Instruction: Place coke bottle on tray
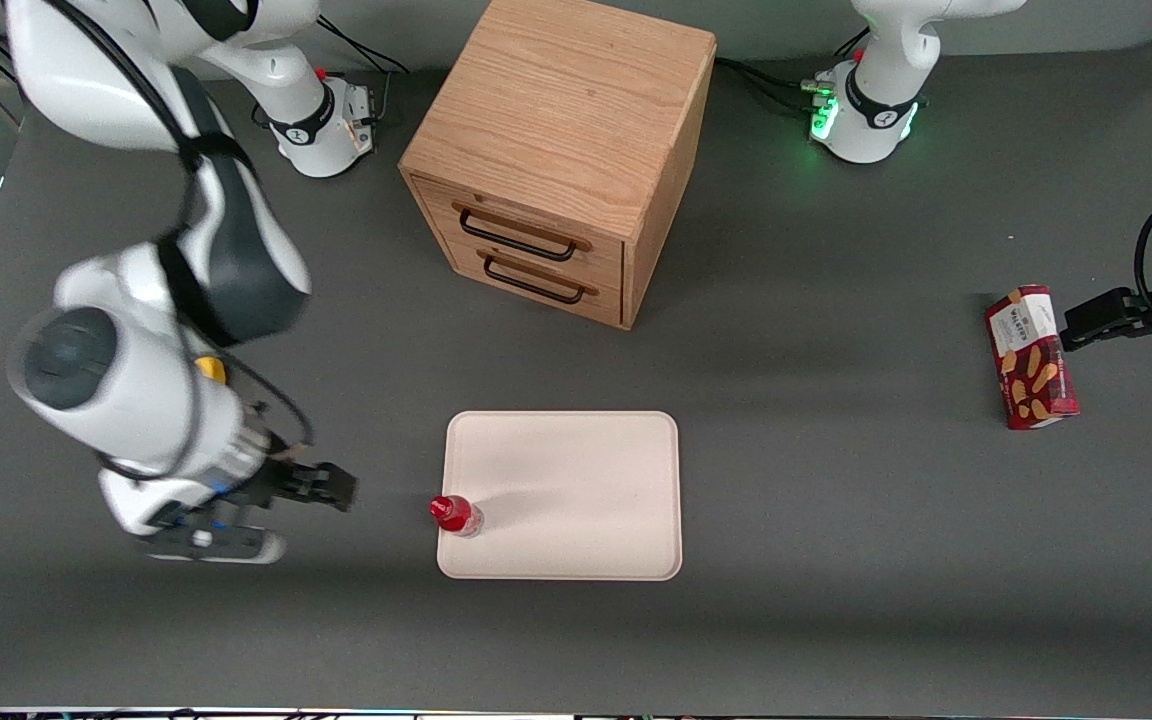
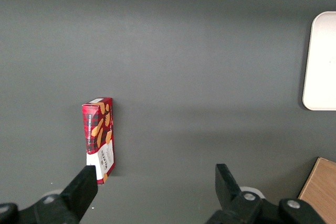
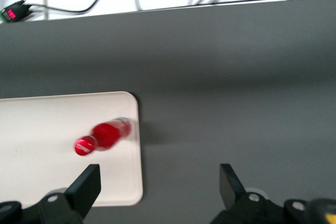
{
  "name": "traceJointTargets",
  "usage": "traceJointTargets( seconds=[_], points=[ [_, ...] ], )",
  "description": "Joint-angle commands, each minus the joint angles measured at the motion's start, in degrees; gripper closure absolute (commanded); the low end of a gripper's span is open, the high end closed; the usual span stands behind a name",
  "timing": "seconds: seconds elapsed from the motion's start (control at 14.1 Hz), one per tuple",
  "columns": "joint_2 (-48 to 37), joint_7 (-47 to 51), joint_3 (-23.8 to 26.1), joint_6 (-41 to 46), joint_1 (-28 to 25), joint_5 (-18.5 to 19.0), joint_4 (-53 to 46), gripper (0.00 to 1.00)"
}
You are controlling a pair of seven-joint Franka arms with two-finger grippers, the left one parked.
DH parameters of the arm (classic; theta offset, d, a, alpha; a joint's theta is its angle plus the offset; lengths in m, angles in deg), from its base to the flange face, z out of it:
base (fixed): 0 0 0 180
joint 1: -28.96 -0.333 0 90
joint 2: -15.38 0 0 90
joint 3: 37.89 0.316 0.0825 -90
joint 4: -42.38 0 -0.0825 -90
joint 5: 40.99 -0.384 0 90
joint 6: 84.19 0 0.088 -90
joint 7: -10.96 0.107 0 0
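Note:
The coke bottle (image 1: 456, 515), small with a red cap and red label, stands upright on the cream-pink tray (image 1: 576, 490), close to the tray's edge toward the working arm's end. It also shows in the right wrist view (image 3: 105, 136) on the tray (image 3: 47, 129). My right gripper (image 1: 336, 487) is open and empty, apart from the bottle and off the tray, toward the working arm's end of the table. In the right wrist view the gripper (image 3: 157, 184) has its jaws spread wide over the tray's corner and bare table.
A wooden drawer cabinet (image 1: 566, 150) stands farther from the front camera than the tray. A red snack box (image 1: 1031, 357) lies toward the parked arm's end and shows in the left wrist view (image 2: 100, 139). A small yellow lump (image 1: 211, 368) peeks out by the working arm.

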Motion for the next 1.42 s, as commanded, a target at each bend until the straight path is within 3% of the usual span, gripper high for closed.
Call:
traceJointTargets(
  seconds=[0.0, 0.35, 0.5, 0.78, 1.35],
  points=[
    [-14.8, -0.4, -3.5, -1.7, -0.1, -2.5, 18.1, 0.0],
    [-31.0, -2.7, -8.1, -1.1, -0.1, -2.7, 34.9, 0.0],
    [-35.1, -6.5, -11.3, 1.0, -0.1, -5.2, 37.9, 0.0],
    [-35.0, -8.1, -12.8, 7.2, -0.1, -5.8, 34.4, 0.0],
    [-34.6, -8.9, -12.3, 8.7, -0.2, -5.7, 32.5, 0.0]
  ],
)
